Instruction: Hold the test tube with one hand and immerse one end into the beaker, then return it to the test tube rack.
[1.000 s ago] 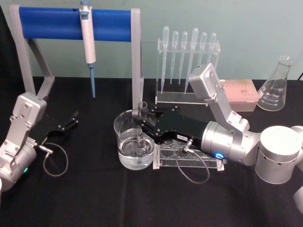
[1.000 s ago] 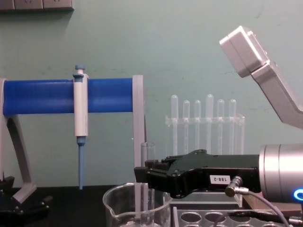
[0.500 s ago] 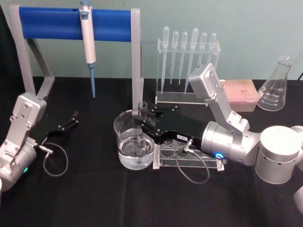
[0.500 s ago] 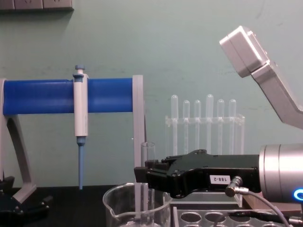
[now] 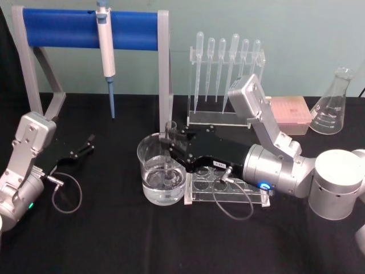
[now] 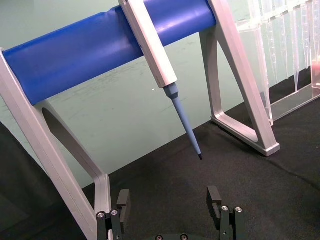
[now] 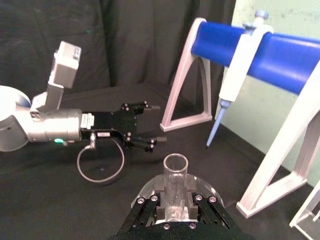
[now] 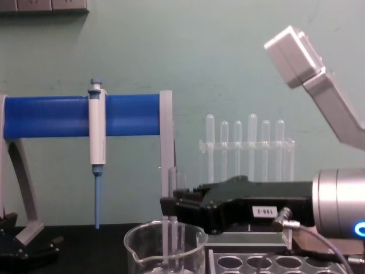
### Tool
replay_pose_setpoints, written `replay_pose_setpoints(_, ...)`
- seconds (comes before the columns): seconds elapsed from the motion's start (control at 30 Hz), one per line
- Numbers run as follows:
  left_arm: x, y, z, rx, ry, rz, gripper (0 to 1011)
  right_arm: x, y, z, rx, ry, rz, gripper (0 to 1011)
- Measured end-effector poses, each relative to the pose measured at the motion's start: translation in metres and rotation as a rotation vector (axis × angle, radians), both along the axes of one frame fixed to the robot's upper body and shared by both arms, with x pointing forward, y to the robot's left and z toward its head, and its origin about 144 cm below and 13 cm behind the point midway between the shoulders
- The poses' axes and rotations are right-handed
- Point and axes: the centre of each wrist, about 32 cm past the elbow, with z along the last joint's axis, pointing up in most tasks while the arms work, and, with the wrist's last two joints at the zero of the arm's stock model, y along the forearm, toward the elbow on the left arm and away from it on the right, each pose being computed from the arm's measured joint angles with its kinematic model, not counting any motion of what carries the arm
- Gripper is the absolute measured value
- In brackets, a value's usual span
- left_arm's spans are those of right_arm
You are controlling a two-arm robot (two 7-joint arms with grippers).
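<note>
The test tube [image 5: 169, 149] stands upright in the beaker [image 5: 147, 171], its lower end down in the water. My right gripper [image 5: 169, 142] is shut on the tube's upper part, reaching in from the right just above the beaker's rim. In the chest view the tube [image 8: 172, 185] rises past the black fingers of the right gripper [image 8: 169, 206] over the beaker [image 8: 137, 251]. The right wrist view looks down on the tube's open rim [image 7: 175, 165] between the shut jaws. My left gripper [image 5: 85, 145] rests open on the table at the left, well apart from the beaker.
A blue pipette stand [image 5: 68, 27] with a hanging pipette [image 5: 105, 51] stands at the back left. Behind the beaker is a rack of plastic pipettes [image 5: 225, 74]. A clear rack with holes [image 5: 231, 194] lies under my right arm. A pink box [image 5: 291, 113] and a flask [image 5: 333, 111] are at the back right.
My right gripper has risen slightly, lifting the test tube a little; its lower end is still inside the beaker. The left arm has not moved.
</note>
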Motion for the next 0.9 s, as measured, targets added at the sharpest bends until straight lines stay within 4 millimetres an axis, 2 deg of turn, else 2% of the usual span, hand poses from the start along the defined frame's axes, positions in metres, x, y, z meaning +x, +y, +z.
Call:
replay_pose_setpoints(0.57,0.0,0.0,0.0,0.0,0.0,0.0,1000,-0.008,-0.012,0.068,0.059,-0.118,0.023,241)
replay_pose_setpoints(0.8,0.0,0.0,0.0,0.0,0.0,0.0,1000,-0.023,-0.029,0.09,0.084,-0.168,0.017,241)
replay_pose_setpoints(0.9,0.0,0.0,0.0,0.0,0.0,0.0,1000,-0.035,-0.045,0.097,0.088,-0.181,-0.001,241)
